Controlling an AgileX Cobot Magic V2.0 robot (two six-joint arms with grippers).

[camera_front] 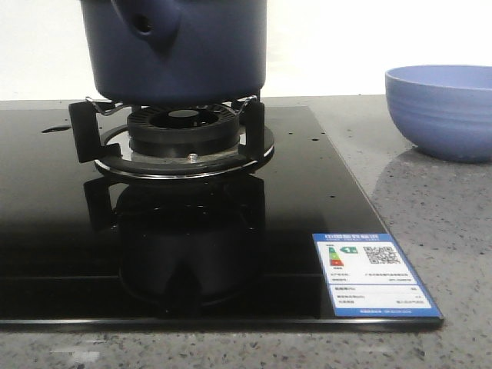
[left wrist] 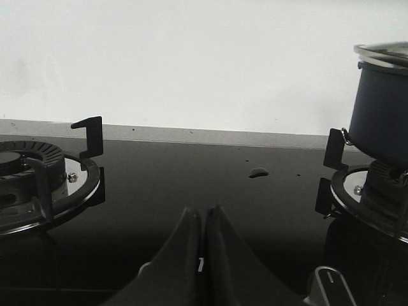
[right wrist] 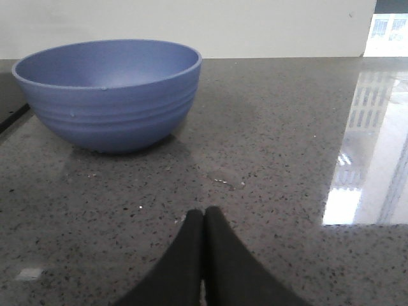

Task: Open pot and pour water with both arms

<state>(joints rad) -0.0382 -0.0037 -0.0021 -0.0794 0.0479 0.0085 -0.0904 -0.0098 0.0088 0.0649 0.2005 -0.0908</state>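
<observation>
1. A plain white wall (camera_front: 369,38) backs a grey speckled stone desk (camera_front: 453,231), into which a glossy black glass hob (camera_front: 61,231) is set.
2. The pot (camera_front: 200,54), dark navy and matte, stands on the black pan support (camera_front: 84,131) of the burner (camera_front: 184,131) at the hob's centre in the front view; its top runs out of that picture.
3. A stubby tubular projection (camera_front: 142,23) with a round hole sticks out of the pot's wall towards the camera.
4. In the left wrist view a shiny metal rim (left wrist: 386,54) shows at the pot's top; whether a lid sits there I cannot tell.
5. A periwinkle-blue bowl (camera_front: 442,111) rests on the stone to the right of the hob, well apart from the pot.
6. A blue-edged energy label (camera_front: 374,275) is stuck to the hob's near right corner.
7. The left gripper (left wrist: 203,220) hangs low over the black glass between a second burner (left wrist: 32,175) and the pot's burner, its fingers pressed together with nothing between them.
8. The right gripper (right wrist: 203,220) sits low over the stone near the bowl, fingers likewise closed on nothing.
9. A small wet smear (right wrist: 226,178) lies on the stone between the right gripper and the bowl.
</observation>
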